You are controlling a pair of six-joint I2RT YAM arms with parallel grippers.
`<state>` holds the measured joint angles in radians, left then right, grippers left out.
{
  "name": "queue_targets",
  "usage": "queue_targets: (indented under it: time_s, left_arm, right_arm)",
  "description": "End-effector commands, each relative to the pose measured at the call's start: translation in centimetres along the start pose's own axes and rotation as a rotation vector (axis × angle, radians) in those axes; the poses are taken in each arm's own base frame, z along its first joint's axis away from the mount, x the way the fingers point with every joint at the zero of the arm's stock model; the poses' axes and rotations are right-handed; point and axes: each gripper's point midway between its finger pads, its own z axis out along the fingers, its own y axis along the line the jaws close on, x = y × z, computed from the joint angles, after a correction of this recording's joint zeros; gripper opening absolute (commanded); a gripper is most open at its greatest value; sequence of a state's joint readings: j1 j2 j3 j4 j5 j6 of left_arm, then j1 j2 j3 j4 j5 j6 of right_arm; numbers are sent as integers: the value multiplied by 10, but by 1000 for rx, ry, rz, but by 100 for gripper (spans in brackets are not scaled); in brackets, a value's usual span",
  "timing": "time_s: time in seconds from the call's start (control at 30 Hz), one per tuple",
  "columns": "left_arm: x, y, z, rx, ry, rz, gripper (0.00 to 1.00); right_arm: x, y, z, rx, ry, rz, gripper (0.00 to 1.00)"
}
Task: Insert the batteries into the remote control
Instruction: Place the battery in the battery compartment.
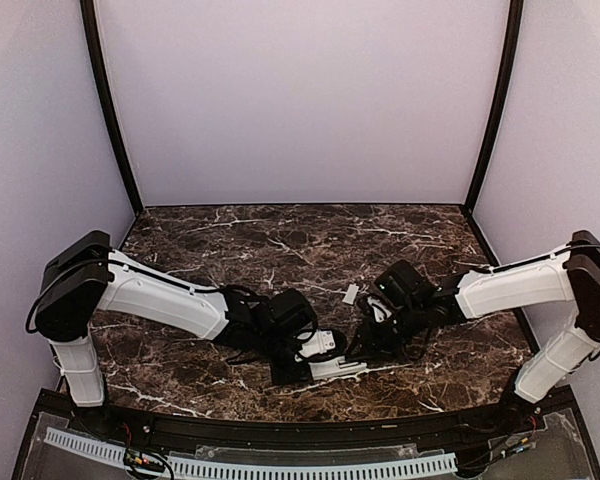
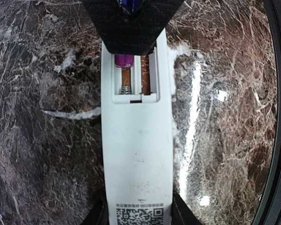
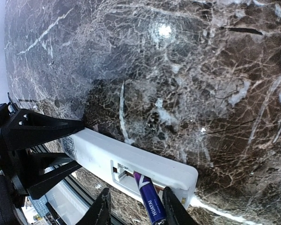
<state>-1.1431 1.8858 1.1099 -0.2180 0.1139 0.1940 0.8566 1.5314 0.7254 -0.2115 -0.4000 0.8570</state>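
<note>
The white remote control (image 2: 136, 140) lies back side up on the marble table, its battery compartment (image 2: 135, 77) uncovered. My left gripper (image 2: 139, 215) is shut on the remote's end that bears the QR code; it also shows in the right wrist view (image 3: 75, 144). A purple battery (image 3: 150, 201) leans at a tilt with its lower end in one slot (image 2: 124, 61). My right gripper (image 3: 136, 208) stands over the compartment with its fingers apart, the battery between them and close to the right finger (image 3: 174, 206). In the top view the remote (image 1: 336, 368) lies between both grippers.
A small white piece (image 1: 351, 293) lies on the dark marble table (image 1: 280, 240) just behind the grippers. The table's black front rim (image 1: 280, 432) runs close below the remote. Lilac walls enclose the back and sides.
</note>
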Motion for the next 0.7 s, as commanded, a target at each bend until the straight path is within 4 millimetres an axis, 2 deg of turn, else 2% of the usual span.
queue_targets:
  time_s: [0.0, 0.33, 0.67]
  left_arm:
    - [32, 1, 23, -8, 89, -36, 0]
    - [31, 1, 23, -8, 86, -35, 0]
    - [32, 1, 24, -6, 89, -36, 0]
  right_arm:
    - [7, -28, -4, 143, 36, 9, 36]
    - [5, -33, -18, 216, 45, -12, 38]
    - [-1, -21, -20, 170, 50, -49, 31]
